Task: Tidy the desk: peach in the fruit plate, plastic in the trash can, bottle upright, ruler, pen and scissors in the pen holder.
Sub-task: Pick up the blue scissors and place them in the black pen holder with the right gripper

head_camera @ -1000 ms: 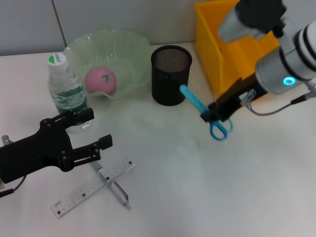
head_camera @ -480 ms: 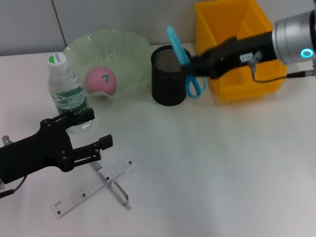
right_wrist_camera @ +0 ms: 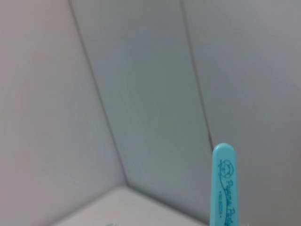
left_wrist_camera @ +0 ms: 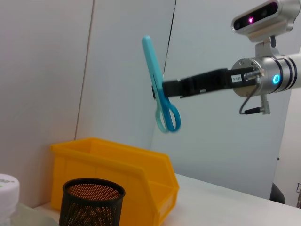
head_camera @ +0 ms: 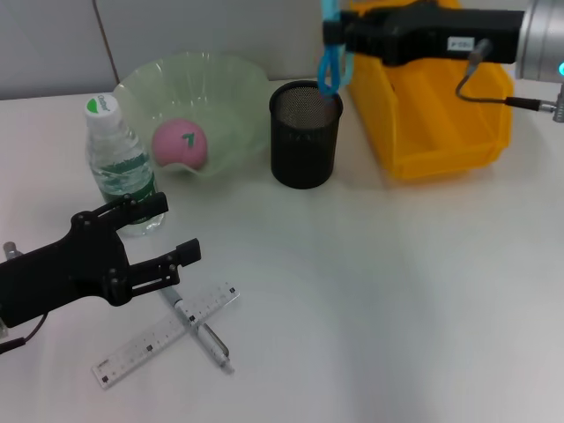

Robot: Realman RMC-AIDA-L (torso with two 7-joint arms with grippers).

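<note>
Scissors (head_camera: 330, 53) are up in the air, clamped in the right gripper (head_camera: 342, 33) jaws around mid-length, handle loops hanging down, sheathed blade end pointing up; from the head view they sit above the back rim of the black mesh pen holder (head_camera: 304, 134), not inside it yet. The left wrist view shows them well clear above the holder, slightly tilted. Handling guess: light, rigid, smooth plastic, so they could pivot in the jaws if gripped off-centre; the current hold near the pivot looks sensible, and a loops-first drop needs the loops lined up inside the rim or they may catch on the mesh edge. The holder is light too, and a sideways knock could tip it. Yellow bin (head_camera: 436, 106) is just beside the holder, the green fruit plate (head_camera: 225, 79) on its other side with the peach (head_camera: 181, 143) already in it. Bottle (head_camera: 119, 163) stands upright. Ruler (head_camera: 167, 333) and pen (head_camera: 201, 330) lie crossed on the desk (head_camera: 397, 291), near the left gripper (head_camera: 176, 229), which hovers low with jaws apart and empty.
</note>
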